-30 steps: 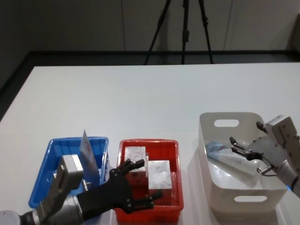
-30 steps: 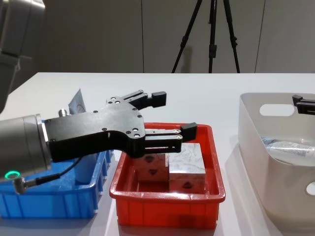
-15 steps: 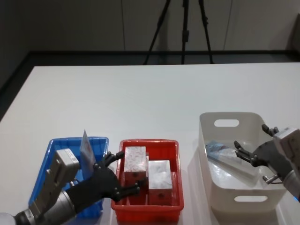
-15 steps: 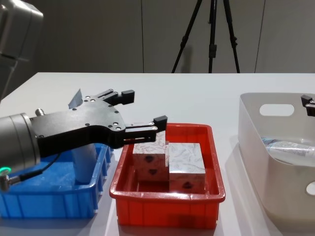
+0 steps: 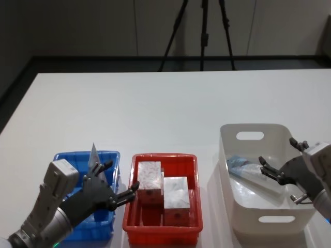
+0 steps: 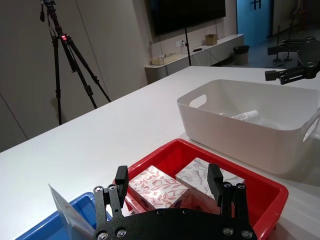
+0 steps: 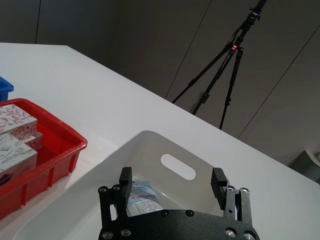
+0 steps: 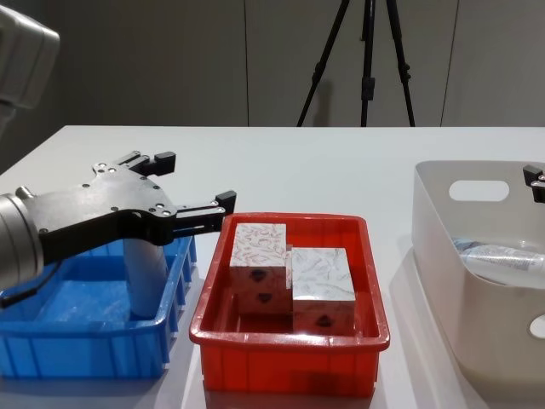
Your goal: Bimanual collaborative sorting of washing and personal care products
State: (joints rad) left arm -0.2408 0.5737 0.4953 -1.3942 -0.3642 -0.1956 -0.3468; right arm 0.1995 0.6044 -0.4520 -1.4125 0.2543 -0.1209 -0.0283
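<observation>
Hovering left hand [image 5: 120,175] spread wide just beside boxes [image 5: 150,182] | right hand [image 5: 276,155] wide over tube [image 5: 247,170] in tub [image 5: 253,126]

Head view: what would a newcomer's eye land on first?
The red tray at the near centre stands out most, holding two white patterned boxes side by side. The open left gripper hovers by its left edge, over the blue tray, where a pale-blue tube stands upright. To the right, the open right gripper hangs over the beige tub, where a second tube lies.
</observation>
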